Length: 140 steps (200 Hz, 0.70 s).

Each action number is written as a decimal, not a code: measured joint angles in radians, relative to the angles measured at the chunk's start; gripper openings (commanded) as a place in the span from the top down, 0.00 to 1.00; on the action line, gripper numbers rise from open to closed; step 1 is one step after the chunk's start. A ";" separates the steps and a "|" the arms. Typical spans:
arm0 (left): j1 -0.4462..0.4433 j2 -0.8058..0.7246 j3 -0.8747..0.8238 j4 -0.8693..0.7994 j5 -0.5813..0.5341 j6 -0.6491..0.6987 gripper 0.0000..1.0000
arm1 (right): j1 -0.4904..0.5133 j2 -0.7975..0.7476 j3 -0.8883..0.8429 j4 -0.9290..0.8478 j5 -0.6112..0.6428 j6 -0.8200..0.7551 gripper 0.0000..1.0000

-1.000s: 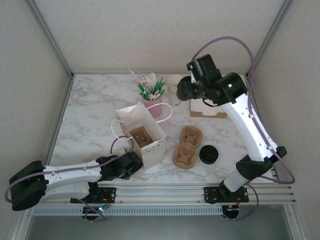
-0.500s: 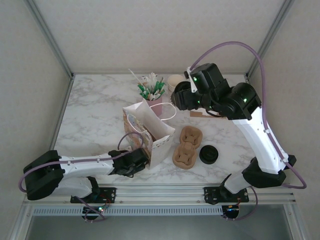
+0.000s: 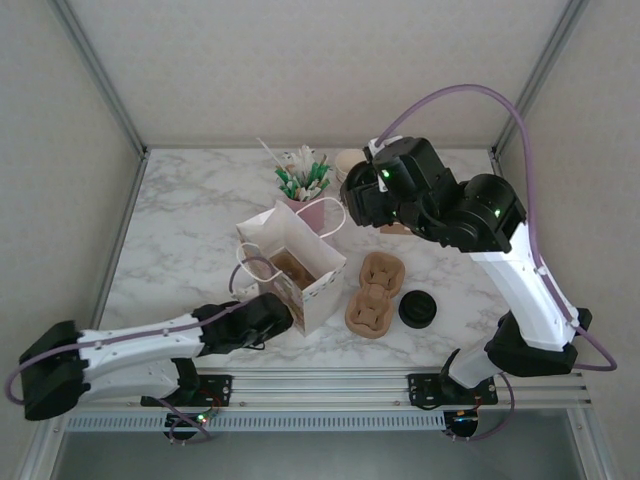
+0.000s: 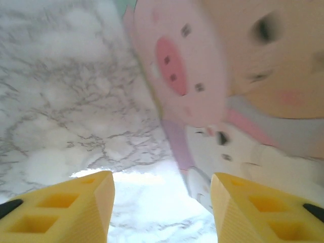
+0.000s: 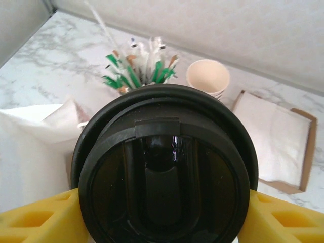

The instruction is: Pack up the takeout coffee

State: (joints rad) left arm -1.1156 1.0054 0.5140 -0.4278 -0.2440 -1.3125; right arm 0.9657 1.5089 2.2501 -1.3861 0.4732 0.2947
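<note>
The takeout coffee (image 5: pixel 164 174) fills the right wrist view from above, its round black lid facing the camera. My right gripper (image 5: pixel 164 218) is shut on it, with a yellow finger (image 5: pixel 43 217) on each side. From above, my right gripper (image 3: pixel 358 200) hangs over the table just right of the white paper bag (image 3: pixel 295 262), whose mouth is open with brown cardboard inside. My left gripper (image 3: pixel 268 315) is low at the bag's near left corner. In the left wrist view it (image 4: pixel 162 207) stands open over bare marble, and the bag's cartoon-printed side (image 4: pixel 202 76) is close ahead.
A brown two-cup carrier lies right of the bag, with a loose black lid (image 3: pixel 416 309) beside it. A pink cup of stirrers (image 3: pixel 305 185) and a stack of lidless cups (image 5: pixel 207 77) stand at the back. A napkin tray (image 5: pixel 276 142) sits back right.
My right arm has carried the coffee left and forward towards the bag. The bag tilted and has settled upright again. My left gripper has opened wider and drawn back a little.
</note>
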 measured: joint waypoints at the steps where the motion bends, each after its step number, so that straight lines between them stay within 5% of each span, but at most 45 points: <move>1: 0.000 -0.006 0.003 -0.006 -0.003 0.001 0.43 | 0.000 0.000 0.001 -0.001 0.003 0.000 0.30; 72: 0.016 -0.456 0.192 -0.516 -0.187 0.142 0.26 | 0.007 0.002 0.107 -0.020 0.055 -0.025 0.31; 140: 0.046 -0.310 0.748 -0.860 -0.386 0.434 0.18 | 0.105 0.004 0.110 -0.004 -0.021 -0.049 0.31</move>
State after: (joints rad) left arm -1.0695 0.6956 1.2617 -1.2877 -0.6300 -0.8787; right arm 1.0706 1.5127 2.3600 -1.3903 0.4522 0.2455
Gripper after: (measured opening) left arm 0.814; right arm 0.688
